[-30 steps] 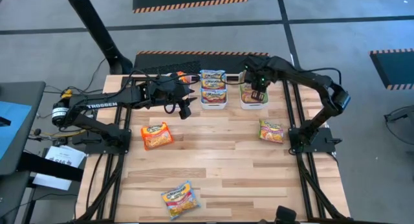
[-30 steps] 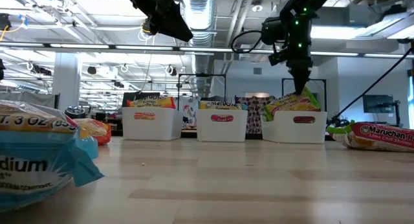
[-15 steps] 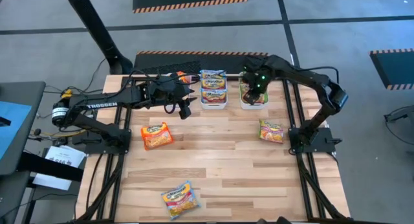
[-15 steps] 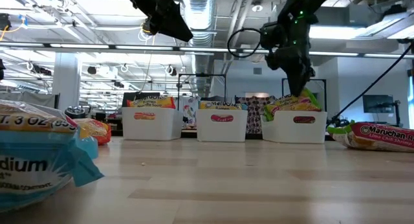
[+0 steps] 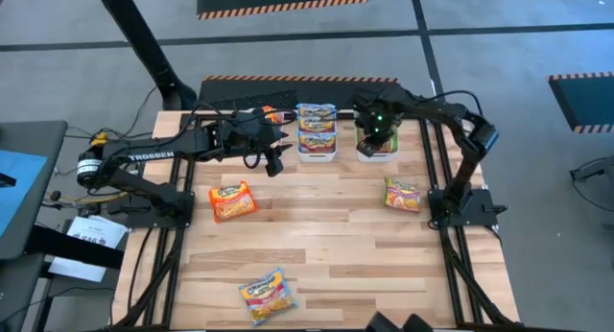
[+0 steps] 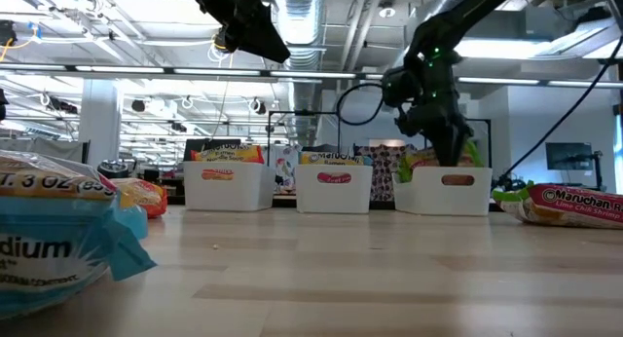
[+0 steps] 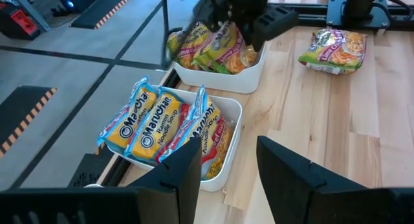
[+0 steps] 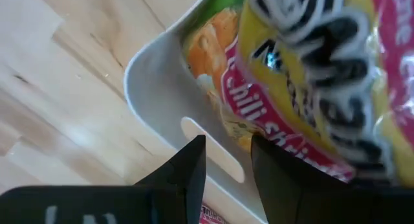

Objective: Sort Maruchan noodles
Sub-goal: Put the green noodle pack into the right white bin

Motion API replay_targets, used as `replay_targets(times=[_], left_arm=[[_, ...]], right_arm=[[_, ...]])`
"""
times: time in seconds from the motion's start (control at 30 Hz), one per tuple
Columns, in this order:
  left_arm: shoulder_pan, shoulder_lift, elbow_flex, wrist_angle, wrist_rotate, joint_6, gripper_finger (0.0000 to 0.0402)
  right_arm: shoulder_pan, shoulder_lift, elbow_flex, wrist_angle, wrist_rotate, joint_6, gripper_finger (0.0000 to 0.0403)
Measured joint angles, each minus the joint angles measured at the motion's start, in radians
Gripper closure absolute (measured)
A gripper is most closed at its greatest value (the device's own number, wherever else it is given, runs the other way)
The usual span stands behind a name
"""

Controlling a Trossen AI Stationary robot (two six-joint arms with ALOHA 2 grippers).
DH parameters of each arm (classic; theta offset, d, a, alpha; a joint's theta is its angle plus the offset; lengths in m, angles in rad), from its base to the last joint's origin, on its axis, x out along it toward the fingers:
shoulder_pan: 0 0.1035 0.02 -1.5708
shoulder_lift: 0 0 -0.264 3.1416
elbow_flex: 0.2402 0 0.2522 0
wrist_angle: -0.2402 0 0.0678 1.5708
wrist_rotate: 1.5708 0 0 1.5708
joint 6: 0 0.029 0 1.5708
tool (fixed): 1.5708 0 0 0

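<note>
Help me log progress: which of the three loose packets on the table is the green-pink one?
The green-pink packet lies on the table's right side, near the right arm's base. The orange packet sits left, and the blue-edged packet sits at the front.

3 bins (image 5: 318, 152) line the table's far edge; 3 packets (image 5: 233, 201) lie nearer.

Loose packets: an orange shiny flat ramen packet (image 5: 232, 201), a blue-edged one (image 5: 266, 295), a green-pink one (image 5: 403, 194), laid flat, well apart.
Binned packets: blue ones (image 5: 316, 130) and green-pink ones (image 7: 217, 48) stood on edge.
</note>
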Motion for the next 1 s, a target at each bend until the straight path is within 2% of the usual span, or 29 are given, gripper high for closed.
replay_targets(times=[0.53,1.0], left_arm=[[0.006,0.0,0.0,-0.002,0.0,0.004,0.0264],[0.02,0.0,0.0,-0.024,0.001,-0.005,0.0264]], right_arm=[[-0.027,0.062,0.0,0.093,0.037,-0.011,0.0255],[-0.021,-0.089,0.0,0.063,0.034,-0.005,0.0255]])
